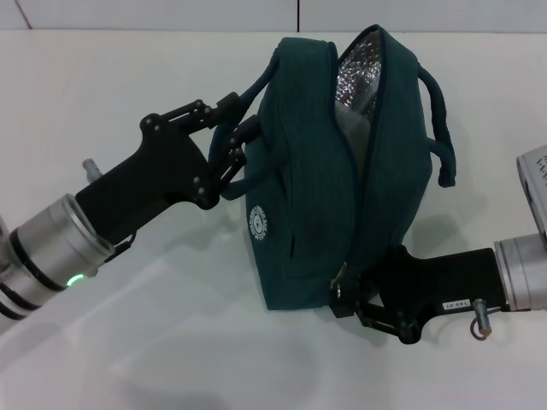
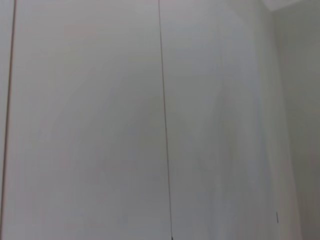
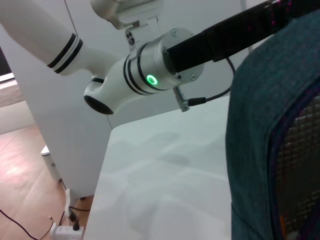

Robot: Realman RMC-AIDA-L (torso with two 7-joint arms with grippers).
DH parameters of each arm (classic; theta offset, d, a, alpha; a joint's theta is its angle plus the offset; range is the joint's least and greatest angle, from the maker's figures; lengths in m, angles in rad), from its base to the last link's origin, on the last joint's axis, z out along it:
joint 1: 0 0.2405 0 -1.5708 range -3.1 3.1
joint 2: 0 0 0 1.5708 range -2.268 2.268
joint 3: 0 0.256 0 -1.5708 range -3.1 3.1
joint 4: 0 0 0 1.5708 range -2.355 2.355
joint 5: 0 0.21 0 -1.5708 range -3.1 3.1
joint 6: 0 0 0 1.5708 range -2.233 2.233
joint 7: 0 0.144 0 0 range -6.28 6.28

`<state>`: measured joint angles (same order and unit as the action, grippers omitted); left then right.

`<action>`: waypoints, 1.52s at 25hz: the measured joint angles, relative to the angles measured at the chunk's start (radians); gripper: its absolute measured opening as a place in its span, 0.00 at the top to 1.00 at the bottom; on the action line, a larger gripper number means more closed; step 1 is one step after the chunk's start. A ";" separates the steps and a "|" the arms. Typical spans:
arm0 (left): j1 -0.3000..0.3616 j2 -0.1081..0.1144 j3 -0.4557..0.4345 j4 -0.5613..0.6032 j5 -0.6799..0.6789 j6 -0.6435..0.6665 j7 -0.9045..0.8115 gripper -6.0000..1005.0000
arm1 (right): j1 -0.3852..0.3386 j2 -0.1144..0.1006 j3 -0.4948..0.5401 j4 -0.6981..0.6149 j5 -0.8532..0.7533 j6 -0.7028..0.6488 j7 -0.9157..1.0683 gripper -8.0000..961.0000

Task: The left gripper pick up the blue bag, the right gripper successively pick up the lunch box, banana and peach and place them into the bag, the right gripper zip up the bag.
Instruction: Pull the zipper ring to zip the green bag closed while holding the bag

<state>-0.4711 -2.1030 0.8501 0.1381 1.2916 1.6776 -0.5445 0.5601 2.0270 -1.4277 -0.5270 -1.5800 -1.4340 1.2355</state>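
2 end effectors | left end effector (image 1: 232, 145) grips blue bag (image 1: 316, 188) handle | right end effector (image 1: 349, 295) pinches zipper pull

blue bag (image 1: 333, 171) mouth half open; table (image 1: 128, 350) bare around

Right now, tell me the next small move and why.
Probably the right gripper should draw the zipper pull along the opening. The bag, held by its handle in the left gripper, still gapes, foil lining showing, and the right fingers sit at the zipper's near end.
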 joint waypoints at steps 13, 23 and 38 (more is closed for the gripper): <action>0.156 0.009 0.009 0.010 0.008 0.061 0.109 0.68 | -0.027 -0.010 0.008 -0.086 0.014 -0.039 -0.012 0.93; 0.219 0.004 0.160 -0.030 0.003 -0.044 0.217 0.68 | -0.039 -0.012 0.053 -0.144 0.014 -0.065 -0.013 0.96; 0.171 0.005 0.222 -0.091 0.010 -0.131 0.206 0.33 | -0.065 -0.008 0.077 -0.165 0.032 -0.088 -0.017 0.97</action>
<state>-0.2997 -2.0985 1.0721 0.0475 1.3021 1.5464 -0.3387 0.4951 2.0190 -1.3508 -0.6921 -1.5480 -1.5221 1.2183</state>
